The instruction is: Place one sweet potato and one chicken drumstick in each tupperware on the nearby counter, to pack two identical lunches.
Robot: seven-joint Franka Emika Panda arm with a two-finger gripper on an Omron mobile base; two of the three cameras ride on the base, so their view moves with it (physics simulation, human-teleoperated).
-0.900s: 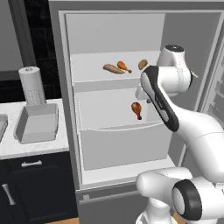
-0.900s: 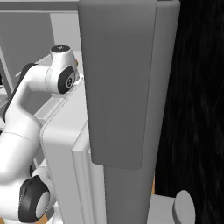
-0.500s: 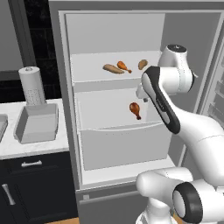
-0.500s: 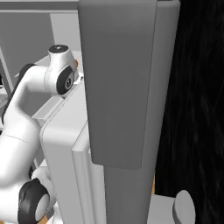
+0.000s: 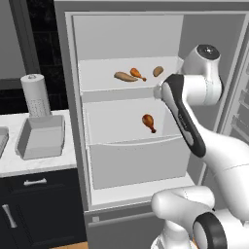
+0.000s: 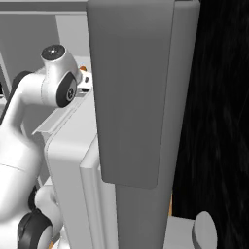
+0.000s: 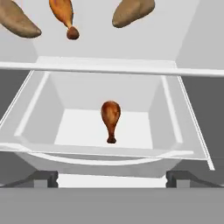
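- The white arm rises from the base at the lower right of the left base view, bends at a dark elbow and reaches up to the open fridge (image 5: 78, 121), its hand level with the upper shelf.
- In the hand view the gripper (image 7: 112, 179) shows two dark fingertips (image 7: 43, 178) standing far apart at the bottom edge: the jaws are spread wide and nothing lies between them.
- Just beyond the fingertips sits a clear drawer (image 7: 26, 131), and one chicken drumstick (image 7: 110, 118) is in it, apart from the gripper, thick end away from the camera and bone end toward it.
- On the shelf (image 7: 109, 65) above the drawer lie a second drumstick (image 7: 63, 15) and two sweet potatoes, one (image 7: 17, 24) on each side (image 7: 133, 12) of it.
- In the left base view a tupperware (image 5: 41, 138) sits on the white counter (image 5: 29, 165) to the left of the fridge; nothing can be seen in it.
- A paper towel roll (image 5: 35, 95) stands upright just behind the tupperware.
- The right base view is largely blocked by the grey fridge door (image 6: 131, 97).
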